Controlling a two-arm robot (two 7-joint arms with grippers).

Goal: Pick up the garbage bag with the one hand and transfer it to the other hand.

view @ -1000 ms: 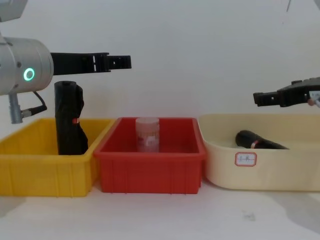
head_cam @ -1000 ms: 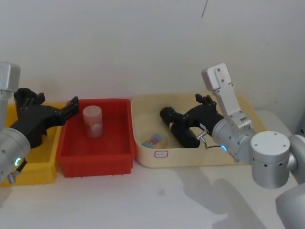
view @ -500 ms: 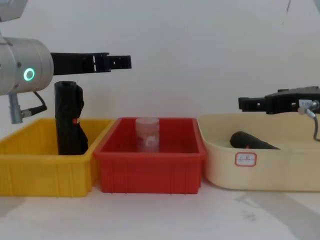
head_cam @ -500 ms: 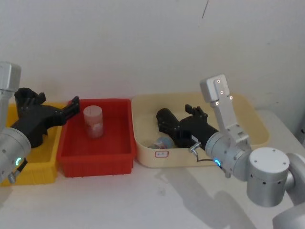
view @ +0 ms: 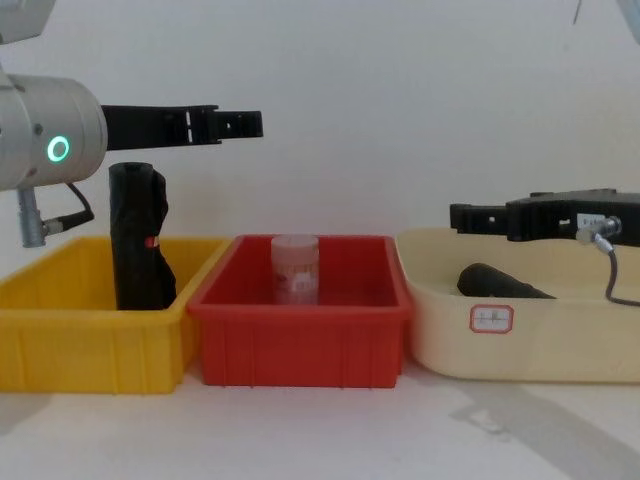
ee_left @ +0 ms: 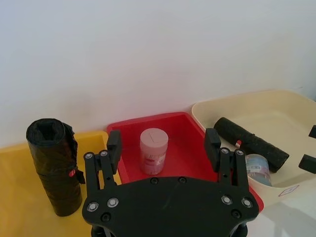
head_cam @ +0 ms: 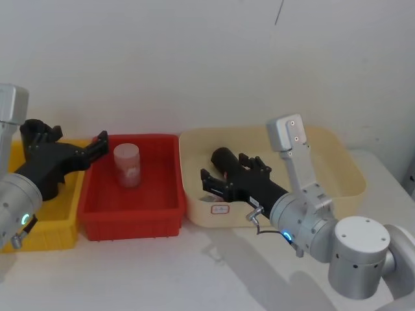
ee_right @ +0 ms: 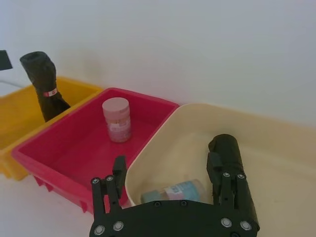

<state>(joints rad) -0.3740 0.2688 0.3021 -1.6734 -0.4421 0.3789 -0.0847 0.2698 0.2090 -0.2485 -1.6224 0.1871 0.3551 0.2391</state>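
Plastic of the garbage bag is largely covered in the head view by the right tool; only its rounded end shows, inside the cream bin. From the chest, the cream bin's front wall cuts off the bag's underside, and its small label cannot be made out there. The left wrist view gives the whole roll lying flat on the cream bin's floor, with a small blue-labelled bottle just beside it, toward the cream bin's front wall. The right tool hangs level above the cream bin's near left part, fingers spread and holding nothing, clear of the bag below. Two bins left of the cream bin, past the red bin with its pink jar, the left tool sits high over the yellow bin, also spread and empty. A second black roll stands upright there. In front of the cream bin, the desk lies bare.
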